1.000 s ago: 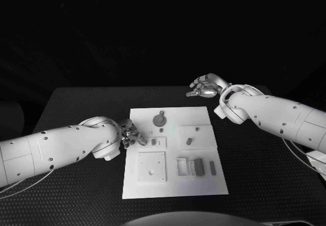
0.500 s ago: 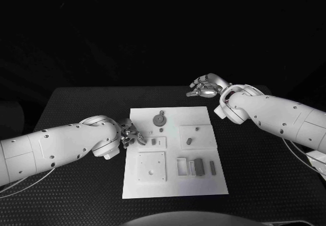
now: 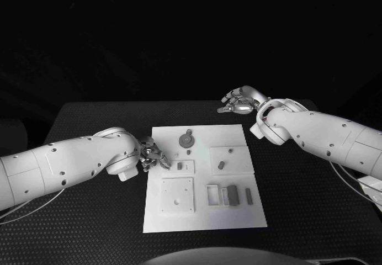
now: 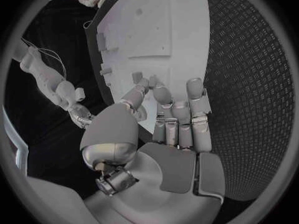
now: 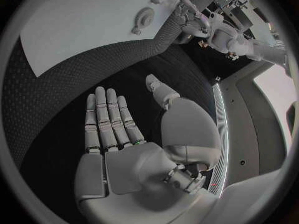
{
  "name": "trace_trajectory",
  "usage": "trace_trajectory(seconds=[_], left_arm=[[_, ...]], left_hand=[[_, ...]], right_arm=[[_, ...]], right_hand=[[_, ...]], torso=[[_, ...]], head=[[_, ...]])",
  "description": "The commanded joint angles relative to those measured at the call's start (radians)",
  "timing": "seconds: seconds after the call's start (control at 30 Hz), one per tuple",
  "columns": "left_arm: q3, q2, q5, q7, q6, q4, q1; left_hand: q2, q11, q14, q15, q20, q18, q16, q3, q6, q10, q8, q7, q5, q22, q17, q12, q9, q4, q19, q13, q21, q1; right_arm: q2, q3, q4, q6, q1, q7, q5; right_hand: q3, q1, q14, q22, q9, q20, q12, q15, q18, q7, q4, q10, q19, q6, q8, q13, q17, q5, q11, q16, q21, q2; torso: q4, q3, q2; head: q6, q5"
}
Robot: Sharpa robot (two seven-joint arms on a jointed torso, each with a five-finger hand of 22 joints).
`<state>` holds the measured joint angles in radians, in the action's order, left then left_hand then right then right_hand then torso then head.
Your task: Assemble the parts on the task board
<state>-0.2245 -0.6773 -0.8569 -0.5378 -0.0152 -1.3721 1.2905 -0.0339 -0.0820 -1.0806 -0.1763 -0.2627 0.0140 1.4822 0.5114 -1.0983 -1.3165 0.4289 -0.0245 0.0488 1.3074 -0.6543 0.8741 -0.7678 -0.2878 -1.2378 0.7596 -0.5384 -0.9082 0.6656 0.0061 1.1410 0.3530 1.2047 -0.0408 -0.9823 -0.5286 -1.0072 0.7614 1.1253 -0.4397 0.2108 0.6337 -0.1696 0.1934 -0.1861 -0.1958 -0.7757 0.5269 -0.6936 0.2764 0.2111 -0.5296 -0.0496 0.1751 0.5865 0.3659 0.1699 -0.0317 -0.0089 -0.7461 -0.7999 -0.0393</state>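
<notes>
At the task board [image 3: 203, 182] left edge I see my left hand [image 3: 153, 158] with fingers curled, most likely holding something, a small grey part [image 3: 180, 165] just beside; my right hand [image 3: 237, 102] hangs empty, fingers spread, beyond the far corner.

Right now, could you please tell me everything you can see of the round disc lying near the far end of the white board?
The round disc is a small dark grey piece that looks like plastic, with a pale hub at its centre and a short tab on its far edge. It lies flat on the white board, near the far edge and left of the middle. Nothing touches it: the left robot hand is nearby at the board's left edge, apart from it.
</notes>
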Motion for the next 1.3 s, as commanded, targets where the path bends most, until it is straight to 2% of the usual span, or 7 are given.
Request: trace_trajectory(seconds=[0.03, 0.3, 0.57, 0.97, 1.3], left_arm=[[0.009, 0.013, 0.027, 0.001, 0.075, 0.017, 0.004], [0.014, 0.040, 0.021, -0.008, 0.096, 0.047, 0.014], [0.014, 0.065, -0.022, -0.039, 0.216, 0.074, 0.021], [0.015, 0.097, -0.065, -0.046, 0.267, 0.132, 0.029], [0.014, 0.113, -0.065, -0.050, 0.302, 0.147, 0.034]], left_hand=[[0.070, 0.000, 0.005, -0.006, -0.010, -0.011, 0.004, -0.003, 0.008, 0.008, 0.007, -0.002, -0.001, 0.024, -0.001, 0.002, -0.035, -0.003, 0.007, 0.002, -0.005, -0.071], [0.073, -0.001, 0.005, -0.007, -0.010, -0.011, 0.005, -0.007, 0.012, 0.009, 0.010, -0.002, -0.001, 0.024, -0.002, 0.003, -0.045, -0.003, 0.008, 0.004, -0.007, -0.079], [0.069, -0.001, 0.007, -0.007, -0.010, -0.010, 0.006, -0.013, 0.019, 0.013, 0.012, -0.001, -0.001, 0.024, -0.001, 0.005, -0.064, -0.004, 0.012, 0.007, -0.012, -0.099], [0.064, -0.002, 0.006, -0.008, -0.010, -0.010, 0.007, -0.012, 0.020, 0.013, 0.013, 0.000, -0.001, 0.023, -0.001, 0.006, -0.074, -0.003, 0.011, 0.009, -0.015, -0.111], [0.062, -0.003, 0.005, -0.009, -0.010, -0.010, 0.008, -0.013, 0.020, 0.013, 0.014, 0.000, -0.001, 0.023, -0.001, 0.006, -0.079, -0.002, 0.010, 0.010, -0.016, -0.114]], right_arm=[[-0.002, 0.000, -0.001, -0.013, -0.001, -0.009, -0.002], [-0.005, 0.000, -0.002, -0.014, -0.001, -0.009, -0.002], [-0.007, 0.000, -0.003, -0.016, -0.001, -0.009, -0.002], [-0.008, 0.000, -0.004, -0.016, -0.001, -0.009, -0.002], [-0.010, 0.000, -0.004, -0.016, -0.001, -0.009, -0.002]], right_hand=[[0.001, -0.008, -0.006, 0.001, 0.001, 0.000, -0.002, 0.001, -0.020, -0.053, 0.003, 0.004, -0.008, 0.006, 0.003, -0.002, -0.001, 0.000, 0.003, -0.006, -0.005, 0.002], [0.001, -0.008, -0.006, 0.002, 0.001, 0.000, -0.002, 0.001, -0.020, -0.053, 0.003, 0.003, -0.008, 0.006, 0.004, -0.002, -0.002, 0.000, 0.003, -0.006, -0.005, 0.002], [0.001, -0.008, -0.006, 0.002, 0.001, 0.000, -0.002, 0.001, -0.020, -0.053, 0.003, 0.004, -0.008, 0.007, 0.004, -0.003, -0.002, 0.000, 0.003, -0.007, -0.005, 0.002], [0.001, -0.008, -0.006, 0.003, 0.002, 0.001, -0.002, 0.001, -0.020, -0.054, 0.003, 0.004, -0.008, 0.007, 0.004, -0.004, -0.003, 0.000, 0.003, -0.007, -0.006, 0.002], [0.002, -0.008, -0.006, 0.004, 0.002, 0.001, -0.002, 0.001, -0.020, -0.054, 0.003, 0.004, -0.008, 0.007, 0.004, -0.005, -0.003, 0.000, 0.003, -0.008, -0.006, 0.001]], torso=[[-0.0004, -0.0001, 0.000], [0.0003, -0.0002, 0.000], [-0.0009, 0.0001, 0.000], [0.0000, 0.0002, 0.000], [-0.0018, 0.0007, 0.000]], head=[[0.000, 0.000], [-0.001, 0.001], [-0.003, 0.001], [-0.004, 0.003], [-0.005, 0.004]])
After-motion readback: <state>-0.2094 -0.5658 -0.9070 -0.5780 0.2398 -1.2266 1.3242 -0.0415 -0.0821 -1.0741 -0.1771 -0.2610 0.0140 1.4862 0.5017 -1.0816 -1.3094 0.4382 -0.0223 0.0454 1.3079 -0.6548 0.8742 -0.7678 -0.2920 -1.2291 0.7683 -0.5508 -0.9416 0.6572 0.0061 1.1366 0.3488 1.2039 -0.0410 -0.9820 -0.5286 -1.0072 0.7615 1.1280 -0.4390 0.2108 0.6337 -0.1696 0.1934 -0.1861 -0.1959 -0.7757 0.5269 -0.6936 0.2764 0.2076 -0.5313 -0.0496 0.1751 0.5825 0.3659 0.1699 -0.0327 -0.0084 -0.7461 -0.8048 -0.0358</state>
